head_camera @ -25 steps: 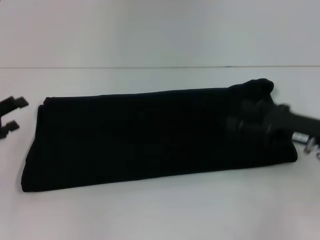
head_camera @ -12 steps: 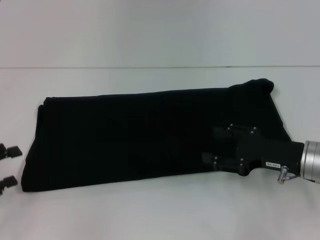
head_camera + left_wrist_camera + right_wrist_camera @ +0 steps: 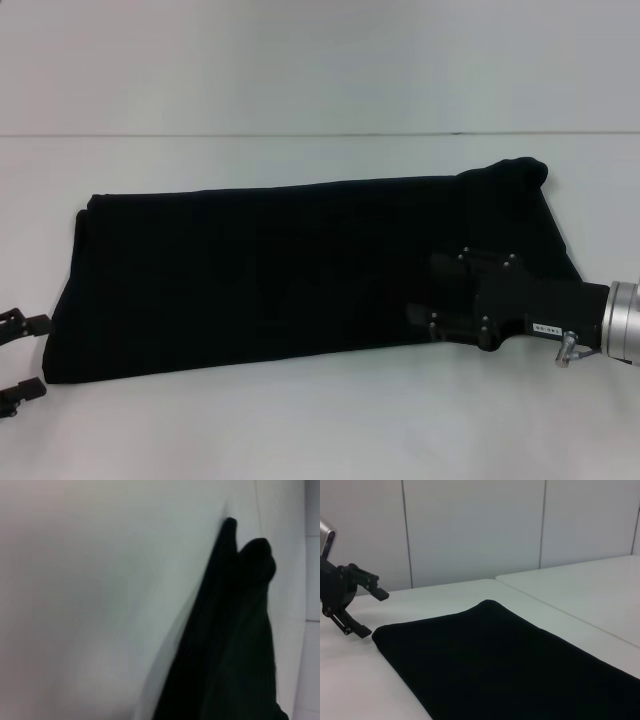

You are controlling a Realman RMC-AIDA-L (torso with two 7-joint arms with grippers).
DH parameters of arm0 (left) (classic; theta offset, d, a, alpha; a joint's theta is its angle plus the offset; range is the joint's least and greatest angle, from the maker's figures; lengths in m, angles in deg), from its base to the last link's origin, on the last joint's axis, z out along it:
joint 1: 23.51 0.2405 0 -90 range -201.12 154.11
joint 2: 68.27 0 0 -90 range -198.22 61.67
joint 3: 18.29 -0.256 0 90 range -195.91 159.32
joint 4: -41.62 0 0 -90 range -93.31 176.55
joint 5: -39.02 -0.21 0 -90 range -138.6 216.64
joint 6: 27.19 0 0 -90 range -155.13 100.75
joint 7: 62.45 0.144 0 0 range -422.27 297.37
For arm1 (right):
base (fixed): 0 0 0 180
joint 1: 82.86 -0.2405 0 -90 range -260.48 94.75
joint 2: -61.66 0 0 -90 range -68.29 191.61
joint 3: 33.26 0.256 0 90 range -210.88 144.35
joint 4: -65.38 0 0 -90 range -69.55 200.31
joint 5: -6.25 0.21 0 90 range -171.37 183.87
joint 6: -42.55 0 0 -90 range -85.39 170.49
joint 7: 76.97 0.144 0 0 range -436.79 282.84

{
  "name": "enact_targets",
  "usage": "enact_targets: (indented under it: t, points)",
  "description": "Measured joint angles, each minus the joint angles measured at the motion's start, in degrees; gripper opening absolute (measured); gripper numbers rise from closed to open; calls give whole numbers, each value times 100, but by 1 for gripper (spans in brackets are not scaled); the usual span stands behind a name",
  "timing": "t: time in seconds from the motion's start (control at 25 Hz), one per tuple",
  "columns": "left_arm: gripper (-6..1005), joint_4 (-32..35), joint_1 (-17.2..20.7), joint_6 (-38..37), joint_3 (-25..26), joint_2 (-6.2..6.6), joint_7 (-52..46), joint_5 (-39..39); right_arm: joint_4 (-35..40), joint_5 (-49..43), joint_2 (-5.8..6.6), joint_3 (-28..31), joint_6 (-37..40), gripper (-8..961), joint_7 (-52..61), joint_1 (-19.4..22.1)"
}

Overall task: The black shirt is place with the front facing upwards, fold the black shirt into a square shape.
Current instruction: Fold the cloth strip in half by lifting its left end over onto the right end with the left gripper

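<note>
The black shirt (image 3: 300, 270) lies flat on the white table as a long folded band running left to right, with a small bump at its far right corner; no lettering shows. It also shows in the right wrist view (image 3: 510, 665) and the left wrist view (image 3: 235, 645). My right gripper (image 3: 422, 289) hovers open over the band's right part near its front edge. Just off the shirt's left front corner my left gripper (image 3: 35, 354) is open, and it shows again in the right wrist view (image 3: 374, 613).
The white table (image 3: 320, 430) extends in front of and behind the shirt. A second white table surface (image 3: 590, 585) and a pale panelled wall (image 3: 470, 525) stand beyond.
My left gripper has dropped toward the table's front beside the shirt's left corner. My right gripper came from the shirt's back right to its front edge, then held nearly still.
</note>
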Motion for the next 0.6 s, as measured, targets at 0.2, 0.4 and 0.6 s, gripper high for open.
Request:
enact_targets:
  t: [0.2,0.4,0.6]
  points:
    - [910,-1,-30,265,-7,-35,-3,-35,-3,13,0,0,-3,776,-2,-5]
    - [910,-41,-40,426,-11,-50,-12,-44,-5,28,0,0,-2,776,-5,-4]
    - [910,-116,-73,518,-26,-79,-13,-51,-5,33,0,0,16,776,-7,-4]
